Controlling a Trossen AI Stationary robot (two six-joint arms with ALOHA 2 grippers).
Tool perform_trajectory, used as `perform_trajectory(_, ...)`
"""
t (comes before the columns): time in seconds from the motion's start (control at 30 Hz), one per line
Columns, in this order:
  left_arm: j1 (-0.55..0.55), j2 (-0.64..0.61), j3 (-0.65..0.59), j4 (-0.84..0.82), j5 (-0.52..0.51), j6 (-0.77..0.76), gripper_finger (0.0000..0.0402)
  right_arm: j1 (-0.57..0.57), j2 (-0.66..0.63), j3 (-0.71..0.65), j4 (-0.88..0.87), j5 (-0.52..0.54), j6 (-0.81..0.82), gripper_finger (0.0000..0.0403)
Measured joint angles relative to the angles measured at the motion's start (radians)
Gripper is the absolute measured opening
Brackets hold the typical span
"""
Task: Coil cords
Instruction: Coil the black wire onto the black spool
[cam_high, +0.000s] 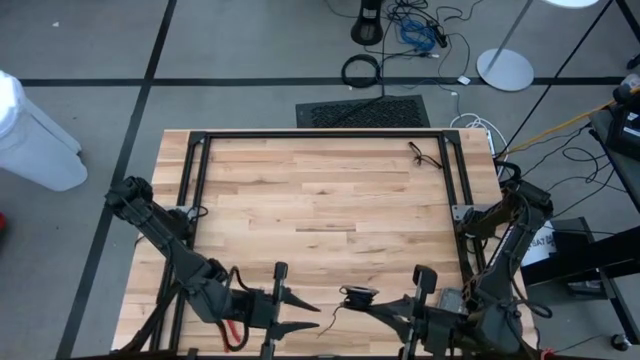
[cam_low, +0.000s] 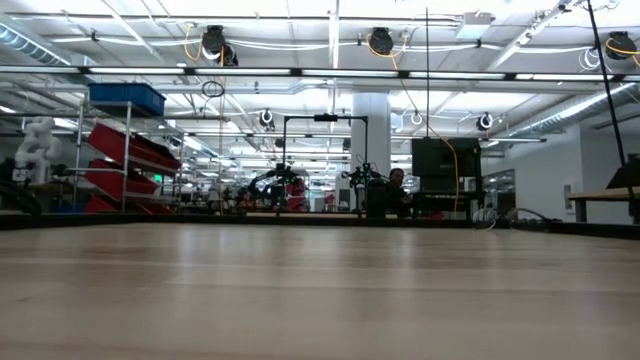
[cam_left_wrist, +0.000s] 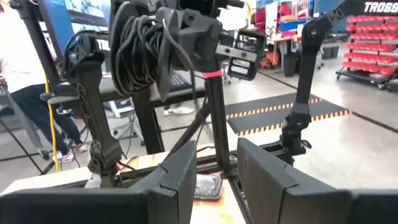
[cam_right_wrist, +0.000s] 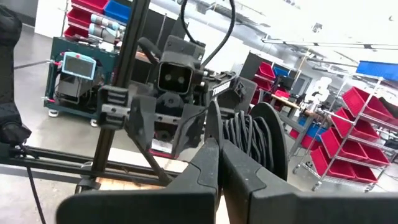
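Note:
A small round spool of black cord (cam_high: 330, 318) with its loose end trailing from it shows near the table's near edge, between my two grippers. My left gripper (cam_high: 316, 318) points level toward the table's right, open; the spool (cam_left_wrist: 207, 186) shows large above its fingers, left of centre, in its wrist view. My right gripper (cam_high: 368, 305) points level toward the left, shut, with its tips on the spool's rim. The spool is held clear of the wood. A second thin black cord (cam_high: 425, 155) lies on the table at the far right. My right gripper's fingers (cam_right_wrist: 208, 163) are closed together and the spool's rim shows pinched between them in its wrist view. In the high view the tips stand right at the spool.
Black frame rails (cam_high: 195, 190) run along the table's left, far and right sides. Each arm carries its own bundle of black cable, on the right arm (cam_left_wrist: 140, 53) and on the left arm (cam_right_wrist: 252, 140). A white bin (cam_high: 35, 130) stands on the floor at the left.

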Motion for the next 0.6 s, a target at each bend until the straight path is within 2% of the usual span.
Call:
perform_trajectory(0.27, 0.0, 0.01, 0.0, 0.047, -0.056, 0.035, 0.0121, 0.0, 0.0, 0.0, 0.001, 0.003, -0.017, 0.0)
perform_trajectory(0.43, 0.0, 0.032, 0.0, 0.067, -0.015, 0.049, 0.0123, 0.0, 0.0, 0.0, 0.001, 0.046, -0.033, 0.0)
perform_trajectory(0.6, 0.007, 0.056, -0.001, 0.112, -0.003, 0.011, 0.0157, 0.0, 0.0, 0.0, 0.001, 0.054, -0.033, 0.0)
